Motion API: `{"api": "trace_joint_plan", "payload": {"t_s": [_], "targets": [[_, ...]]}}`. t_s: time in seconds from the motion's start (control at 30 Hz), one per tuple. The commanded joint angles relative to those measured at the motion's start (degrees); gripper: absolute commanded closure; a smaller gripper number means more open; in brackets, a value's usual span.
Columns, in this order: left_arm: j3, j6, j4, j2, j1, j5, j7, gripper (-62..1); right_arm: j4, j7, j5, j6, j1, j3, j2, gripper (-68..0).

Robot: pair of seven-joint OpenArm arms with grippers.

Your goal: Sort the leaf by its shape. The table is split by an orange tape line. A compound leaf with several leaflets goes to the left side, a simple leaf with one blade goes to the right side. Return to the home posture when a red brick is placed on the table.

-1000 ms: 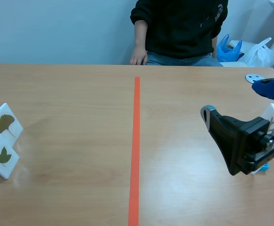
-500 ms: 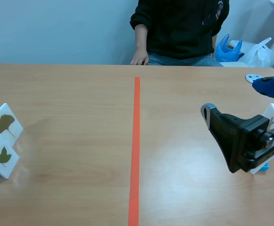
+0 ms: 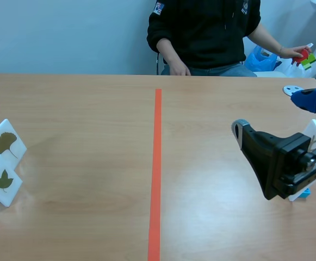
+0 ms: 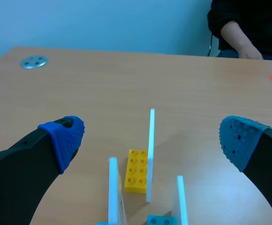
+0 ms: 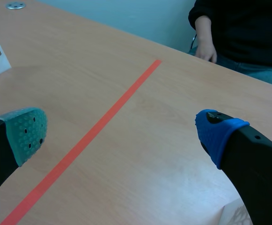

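Observation:
Two white leaf cards stand at the table's left edge: a fan-shaped leaf card (image 3: 4, 143) and, nearer, a lobed leaf card (image 3: 3, 180). In the left wrist view my left gripper (image 4: 152, 138) is open above white cards seen edge-on (image 4: 150, 154), which stand in a yellow brick (image 4: 137, 171) and a blue brick (image 4: 161, 220). Nothing is between its fingers. My right gripper (image 5: 121, 133) is open over bare table right of the orange tape line (image 3: 156, 163). In the scene view the right gripper (image 3: 271, 117) hangs above the table's right side.
A person sits across the table; one hand (image 3: 296, 53) holds a red and green object off the table at the far right. Another white card (image 3: 315, 133) stands behind my right arm. A metal disc (image 3: 292, 89) lies at the far right.
The person's hand has left the table's far edge, and the other arm now stretches right, holding a red and green object. My right arm and the leaf cards have not moved.

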Motion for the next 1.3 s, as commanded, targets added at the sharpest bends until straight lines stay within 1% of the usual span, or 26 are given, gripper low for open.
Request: {"api": "trace_joint_plan", "payload": {"t_s": [0.0,0.13,0.23,0.3,0.37,0.43,0.53,0.6,0.7,0.73,0.87,0.97,1.03,1.1,1.27], "targets": [[-1.70,-0.68,3.37,-0.74,1.57,-0.57,1.51,-62.0,0.09,0.87,0.66,0.04,0.52,0.74,0.15,-67.1],[-1.86,-3.26,10.99,-1.90,6.27,-0.79,7.21,-62.3,0.09,0.87,0.66,0.04,0.52,0.74,0.17,-67.1],[-1.86,-7.21,15.65,-2.16,10.05,-1.11,8.46,-62.3,0.09,0.87,0.66,0.04,0.52,0.74,0.17,-67.1],[-1.62,-10.21,18.25,-2.21,12.31,-2.80,8.61,-62.3,0.09,0.90,0.66,0.04,0.52,0.74,0.17,-67.1],[-1.20,-12.46,20.52,-2.16,14.03,-4.17,9.53,-62.3,0.09,0.87,0.66,0.04,0.52,0.74,0.17,-67.1],[-0.11,-13.49,22.23,-2.03,15.28,-4.24,9.73,-62.3,0.09,0.87,0.66,0.02,0.52,0.74,0.20,-67.1],[2.99,-13.84,23.34,-2.01,16.11,-4.22,9.92,-62.3,0.09,0.83,0.61,0.00,0.52,0.74,0.17,-67.2],[5.97,-13.86,23.37,-1.86,16.11,-4.20,10.45,-62.3,0.09,0.55,0.61,-0.28,0.52,0.74,0.17,-67.2],[11.13,-12.87,23.37,-1.18,15.72,-3.93,10.62,-62.3,0.09,-0.26,0.59,-2.23,0.52,0.74,0.17,-67.2],[12.66,-12.17,23.37,-0.87,15.43,-3.45,10.62,-62.3,0.09,-0.31,0.48,-2.58,0.52,0.74,0.17,-67.2],[17.59,-8.33,23.43,0.72,13.97,-1.51,11.50,-62.3,-0.63,-0.66,0.44,-2.56,0.52,0.74,0.15,-67.2],[20.98,-5.14,23.43,0.96,12.55,0.96,12.79,-62.3,-1.55,-0.61,0.48,-2.56,0.52,0.74,0.15,-67.2],[22.75,-3.67,23.43,0.96,11.45,2.91,13.20,-62.3,-1.86,-0.63,0.48,-2.54,0.52,0.74,0.15,-67.1],[24.04,-3.23,23.43,0.96,10.49,3.39,13.42,-62.3,-2.03,-0.61,0.57,-2.47,0.52,0.70,0.15,-67.1],[26.93,-3.23,23.43,0.96,9.07,3.39,13.62,-62.3,-2.12,-0.42,0.68,-2.36,0.52,0.68,0.13,-67.1]]}}
